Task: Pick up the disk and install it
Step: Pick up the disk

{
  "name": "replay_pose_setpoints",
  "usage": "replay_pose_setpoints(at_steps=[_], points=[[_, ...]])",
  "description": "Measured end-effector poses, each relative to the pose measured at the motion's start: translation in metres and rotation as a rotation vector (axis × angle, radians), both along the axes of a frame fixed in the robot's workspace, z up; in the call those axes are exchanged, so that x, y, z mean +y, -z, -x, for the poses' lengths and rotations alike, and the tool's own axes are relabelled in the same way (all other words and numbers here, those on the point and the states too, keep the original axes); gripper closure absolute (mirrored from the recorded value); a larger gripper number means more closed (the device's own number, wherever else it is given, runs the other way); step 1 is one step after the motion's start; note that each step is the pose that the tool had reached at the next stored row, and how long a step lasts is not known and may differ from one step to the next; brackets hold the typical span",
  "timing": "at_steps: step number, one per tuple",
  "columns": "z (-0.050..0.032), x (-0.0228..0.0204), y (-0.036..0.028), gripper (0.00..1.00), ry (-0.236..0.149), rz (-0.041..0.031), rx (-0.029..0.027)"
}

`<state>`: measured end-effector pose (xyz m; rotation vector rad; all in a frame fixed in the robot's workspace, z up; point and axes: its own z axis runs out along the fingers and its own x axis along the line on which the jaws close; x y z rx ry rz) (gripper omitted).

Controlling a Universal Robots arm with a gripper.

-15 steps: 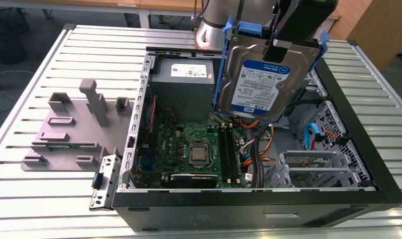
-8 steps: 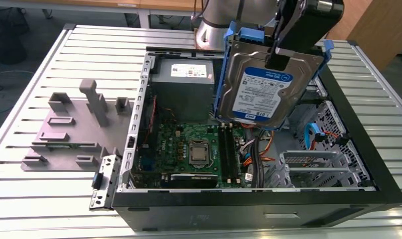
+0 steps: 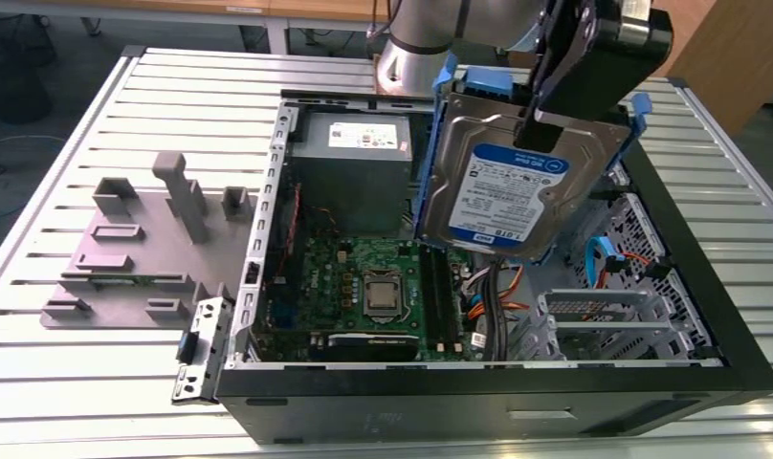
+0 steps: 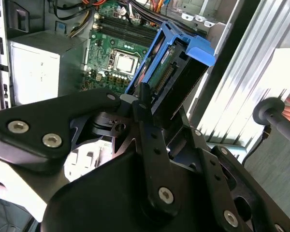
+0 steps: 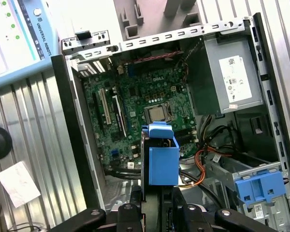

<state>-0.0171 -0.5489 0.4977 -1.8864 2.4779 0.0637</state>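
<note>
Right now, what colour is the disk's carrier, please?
Blue; the disk's carrier shows best in the first wrist view.

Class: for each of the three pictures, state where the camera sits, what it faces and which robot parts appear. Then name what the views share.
Exterior view: off the arm, raised, looking down into the open computer case; shows the arm and the pincer gripping the disk.
First wrist view: on the wrist, looking past pincer and disk into the case.
Second wrist view: on the wrist, behind the pincer's black links, facing the disk.
Shared: all three show the disk and the motherboard.
</note>
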Motion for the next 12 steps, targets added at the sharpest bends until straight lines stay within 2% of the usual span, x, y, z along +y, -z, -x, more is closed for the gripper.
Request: replay_pose_setpoints(at_steps=[5,12], points=[[0.0000,-0.0056,0.0008,0.65,0.012,-0.0001,-0.0001],[0.0000,-0.0091,0.0040,0.65,0.031,-0.0001,-0.0001]])
